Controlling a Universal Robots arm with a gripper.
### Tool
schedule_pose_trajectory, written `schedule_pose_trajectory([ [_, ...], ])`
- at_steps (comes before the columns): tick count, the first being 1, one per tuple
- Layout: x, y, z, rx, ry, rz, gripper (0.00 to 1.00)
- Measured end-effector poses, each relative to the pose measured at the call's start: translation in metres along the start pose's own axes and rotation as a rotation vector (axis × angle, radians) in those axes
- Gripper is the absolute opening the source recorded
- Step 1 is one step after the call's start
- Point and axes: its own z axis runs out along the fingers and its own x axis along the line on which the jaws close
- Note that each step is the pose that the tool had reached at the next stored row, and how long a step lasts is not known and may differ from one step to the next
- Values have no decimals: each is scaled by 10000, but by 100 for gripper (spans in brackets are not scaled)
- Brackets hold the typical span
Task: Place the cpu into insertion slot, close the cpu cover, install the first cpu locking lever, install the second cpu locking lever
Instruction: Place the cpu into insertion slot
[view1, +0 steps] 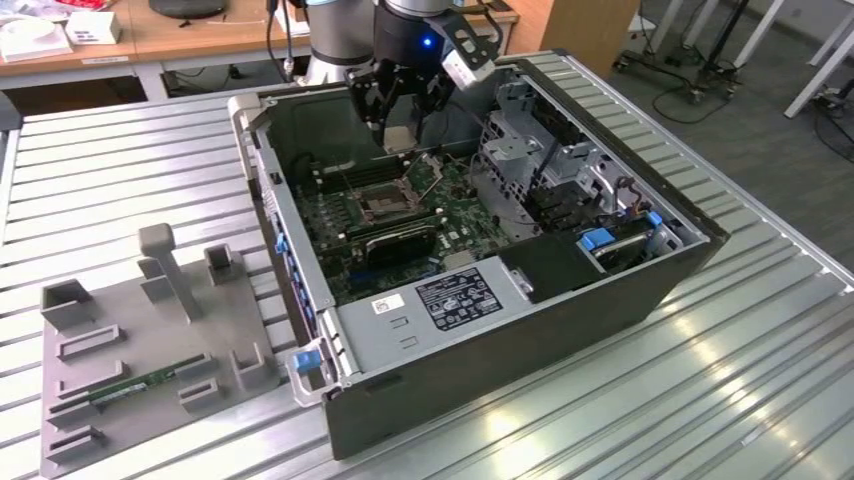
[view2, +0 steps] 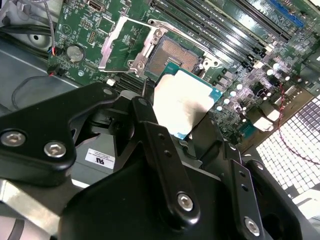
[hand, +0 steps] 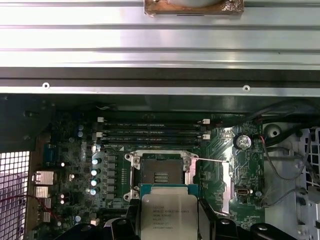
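Gripper (view1: 398, 126) clamped on cpu (hand: 168, 215). Insertion slot (view1: 387, 205) at 6 o'clock from it in exterior view, cpu cover (view2: 125, 46) raised. Keep cpu level, square your edges, lower gently.

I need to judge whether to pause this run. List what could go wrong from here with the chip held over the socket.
1. The gripper holds the cpu by its edges above the open insertion slot, not yet seated; lowered skewed, it could land on the rim and possibly damage the contacts.
2. The cpu cover stands raised beside the slot; the gripper's bulk might knock it on the way down.
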Motion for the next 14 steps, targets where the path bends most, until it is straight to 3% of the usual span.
schedule_pose_trajectory([
  [14,1,-1,19,-5,-15,132,54],
])
